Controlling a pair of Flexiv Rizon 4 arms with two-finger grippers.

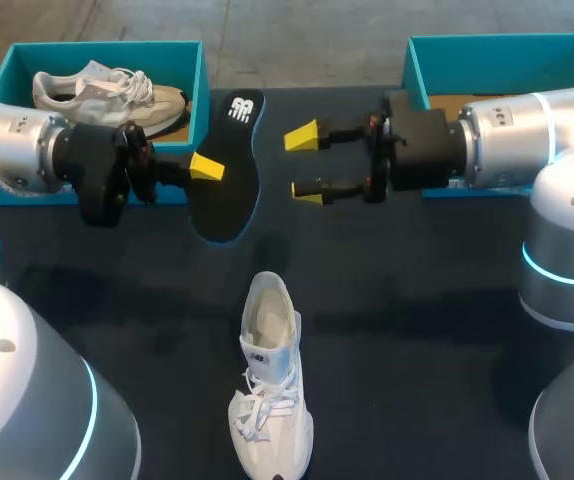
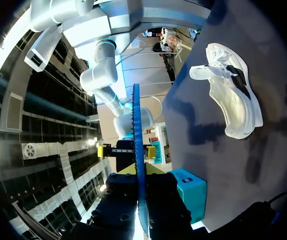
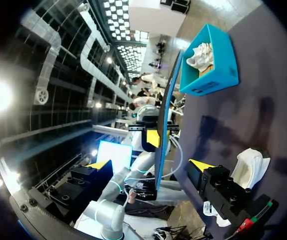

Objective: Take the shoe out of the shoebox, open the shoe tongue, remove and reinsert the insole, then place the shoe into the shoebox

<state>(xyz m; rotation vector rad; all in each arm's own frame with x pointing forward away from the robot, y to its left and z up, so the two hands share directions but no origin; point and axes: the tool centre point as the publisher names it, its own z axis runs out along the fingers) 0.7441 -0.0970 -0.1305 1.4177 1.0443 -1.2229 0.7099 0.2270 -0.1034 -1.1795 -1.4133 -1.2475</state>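
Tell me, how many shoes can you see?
2. A white shoe lies on the table; a grey shoe sits in the left shoebox. The right shoebox is partly hidden.

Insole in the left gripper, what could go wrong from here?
The left gripper pinches the insole by one edge only, so it may swing or slip. The right gripper stands open close by; a mistimed handover could drop it. Nothing steadies the white shoe, so pushing the insole in might shove it.

shoes: two, white shoe (image 1: 270,400) and grey shoe (image 1: 107,90)
shoeboxes: two, left shoebox (image 1: 107,47) and right shoebox (image 1: 507,42)
insole (image 1: 229,170): one
pincers: two, left pincer (image 1: 207,170) and right pincer (image 1: 305,165)
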